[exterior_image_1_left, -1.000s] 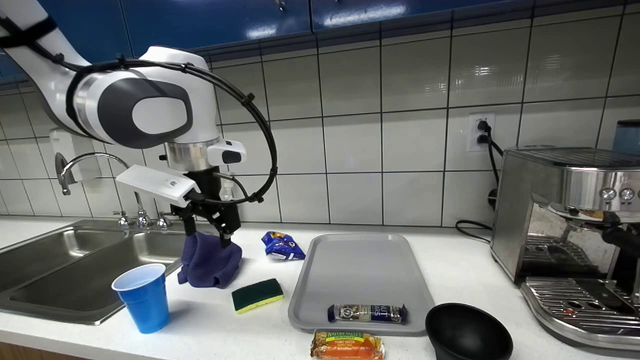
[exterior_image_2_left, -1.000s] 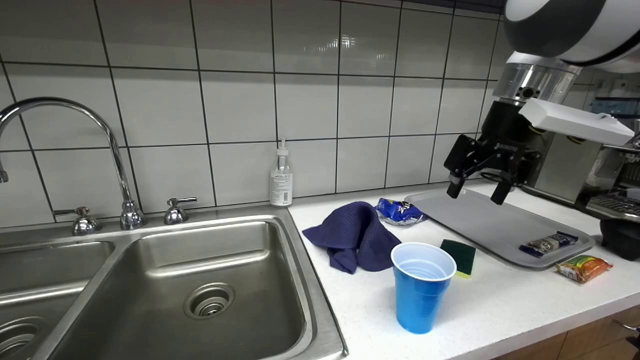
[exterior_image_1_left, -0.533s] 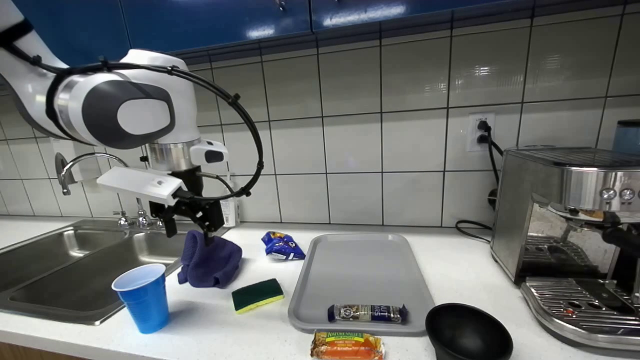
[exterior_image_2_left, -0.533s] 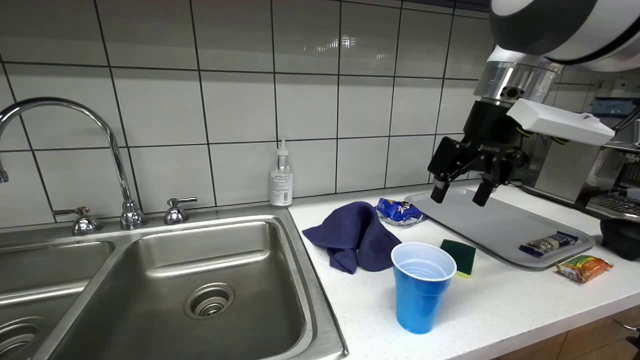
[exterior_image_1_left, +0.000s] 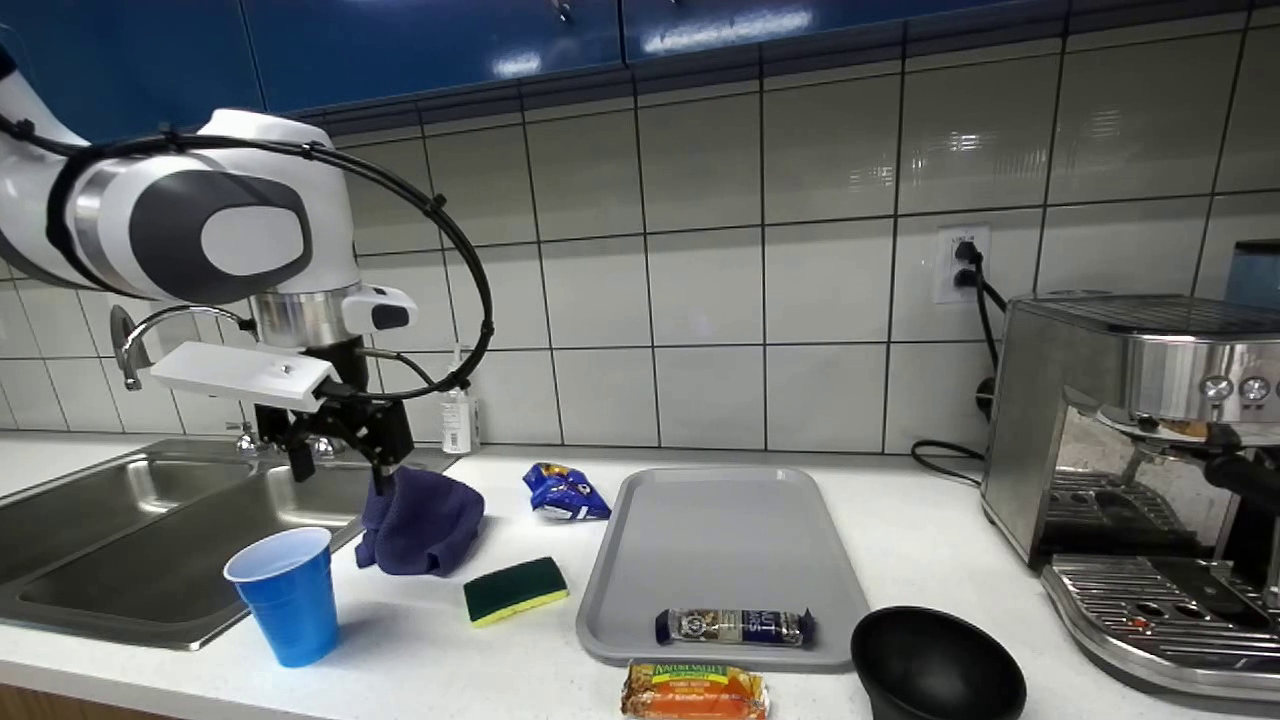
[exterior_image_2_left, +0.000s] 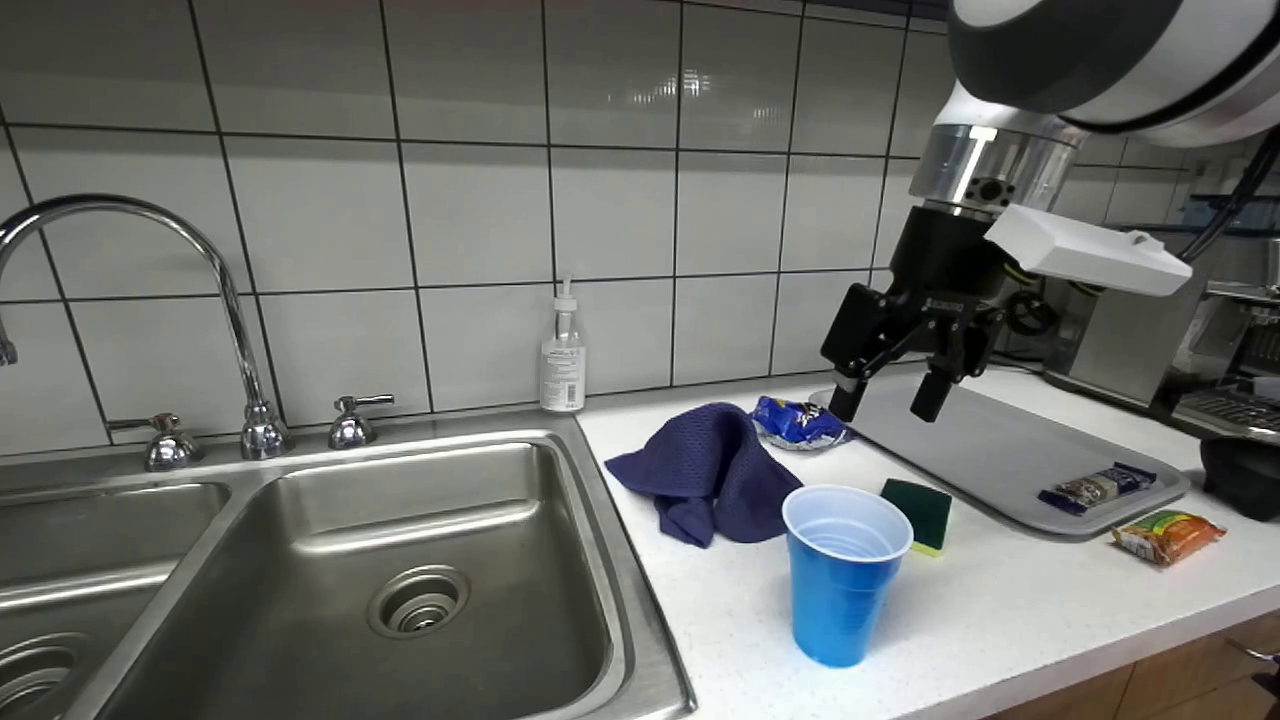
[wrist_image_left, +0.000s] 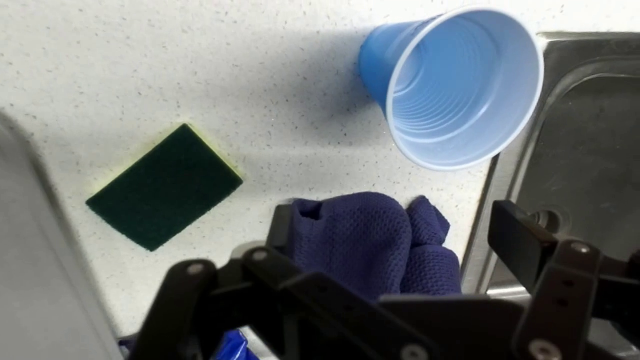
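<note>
1. Hangs above the white counter (exterior_image_2_left: 720, 610) with the gripper (exterior_image_2_left: 888, 398) spread wide; pinches nothing and, judging from both exterior views, touches nothing.
2. Has as nearest thing the purple cloth (exterior_image_2_left: 715, 470), crumpled on the counter just beside the sink (exterior_image_2_left: 400, 490). Seen in the wrist view, appears in the gap between the fingers (wrist_image_left: 520, 245); seen in an exterior view, lies lower and apart from them.
3. Has also nearby the blue cup (exterior_image_2_left: 840, 600), standing upright closer to the front of the counter, and the green sponge (exterior_image_2_left: 918, 510), lying flat with dark side up.
4. Could catch only a loose upper fold of the cloth, because of its soft and uneven heap, and so lose it by slipping.
5. Could knock one finger on the steel rim (exterior_image_2_left: 606, 530), or push the cloth into the sink, if placed too much to that side.
6. Could tip over the blue cup by a low sideways swing, because of its narrow base and probably light weight.
7. Could also brush the blue wrapper (exterior_image_1_left: 565, 495), resting near the cloth, because of the wide spread.
8. Cannot tell exactly the height of the fingers above the cloth; therefore could easily judge the contact too early or too late.
</note>
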